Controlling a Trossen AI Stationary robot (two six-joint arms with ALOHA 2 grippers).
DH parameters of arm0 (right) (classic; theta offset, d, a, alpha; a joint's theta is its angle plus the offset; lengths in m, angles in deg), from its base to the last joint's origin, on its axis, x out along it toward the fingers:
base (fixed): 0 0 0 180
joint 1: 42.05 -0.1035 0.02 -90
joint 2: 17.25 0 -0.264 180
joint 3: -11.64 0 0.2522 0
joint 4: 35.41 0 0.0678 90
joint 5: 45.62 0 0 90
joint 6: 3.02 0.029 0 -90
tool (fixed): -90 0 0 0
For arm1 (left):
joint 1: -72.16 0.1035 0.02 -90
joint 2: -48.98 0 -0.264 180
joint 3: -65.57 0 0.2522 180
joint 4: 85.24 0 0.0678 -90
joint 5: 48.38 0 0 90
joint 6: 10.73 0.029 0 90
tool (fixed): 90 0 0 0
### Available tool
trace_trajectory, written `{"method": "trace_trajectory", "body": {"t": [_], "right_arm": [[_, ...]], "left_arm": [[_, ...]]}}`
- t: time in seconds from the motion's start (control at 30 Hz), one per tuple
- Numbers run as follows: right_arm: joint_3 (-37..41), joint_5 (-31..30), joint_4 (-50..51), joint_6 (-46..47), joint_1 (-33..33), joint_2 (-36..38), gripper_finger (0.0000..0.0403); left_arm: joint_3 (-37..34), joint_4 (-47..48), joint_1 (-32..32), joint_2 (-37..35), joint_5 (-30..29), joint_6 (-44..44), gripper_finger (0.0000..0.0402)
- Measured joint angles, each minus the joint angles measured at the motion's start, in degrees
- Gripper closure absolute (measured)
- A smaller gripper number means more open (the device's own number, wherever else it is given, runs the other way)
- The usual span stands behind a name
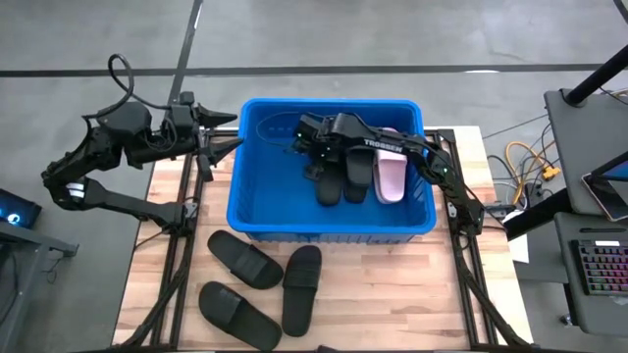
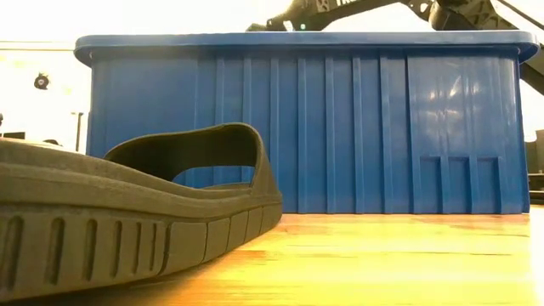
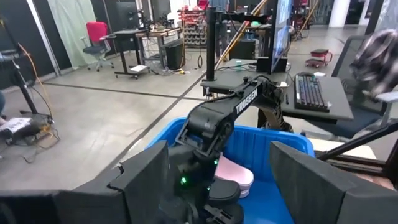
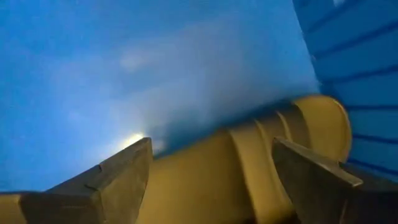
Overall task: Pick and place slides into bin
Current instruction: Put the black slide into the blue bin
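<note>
Bin (image 1: 257, 211) holds three slides (two black, one pink (image 1: 391, 176)); three black slides (image 1: 245, 260) remain on table. Right gripper (image 1: 306, 132) inside bin, fingers apart, empty.

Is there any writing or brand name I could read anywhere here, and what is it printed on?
"TROSSEN" - white letters on the right arm over the bin in the high view; the same word shows on that arm in the left wrist view.
White letters on the arm at the top of the low view: cut off, unreadable.
Slides on the table: no writing visible.
Keyboard and screens at the side: too small to read.
</note>
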Motion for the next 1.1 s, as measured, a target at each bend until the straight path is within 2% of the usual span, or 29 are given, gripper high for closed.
{"method": "trace_trajectory", "body": {"t": [0.13,0.3,0.6,0.73,0.9,1.1], "right_arm": [[-4.46,5.35,-0.06,3.01,-0.69,0.12,0.009],[-10.31,6.38,-0.52,3.49,-3.62,0.43,0.01],[-10.13,6.1,-3.76,11.71,-10.03,4.45,0.0111],[-10.13,5.7,-8.12,16.38,-13.85,7.08,0.0116],[-10.16,2.79,-20.43,18.53,-19.42,10.57,0.0124],[-10.26,-5.04,-50.94,6.22,-29.91,12.6,0.0135]], "left_arm": [[0.0,-0.01,0.02,-0.01,0.0,-1.35,0.0139],[0.0,0.01,0.01,-0.17,0.0,-1.46,0.0139],[0.81,-4.54,0.02,-1.41,-0.03,2.32,0.0139],[1.01,-4.62,0.01,-2.21,0.11,3.34,0.0139],[0.87,-1.64,0.02,-3.43,3.08,3.08,0.0139],[-0.13,1.42,0.0,-5.79,7.58,0.25,0.0139]]}}
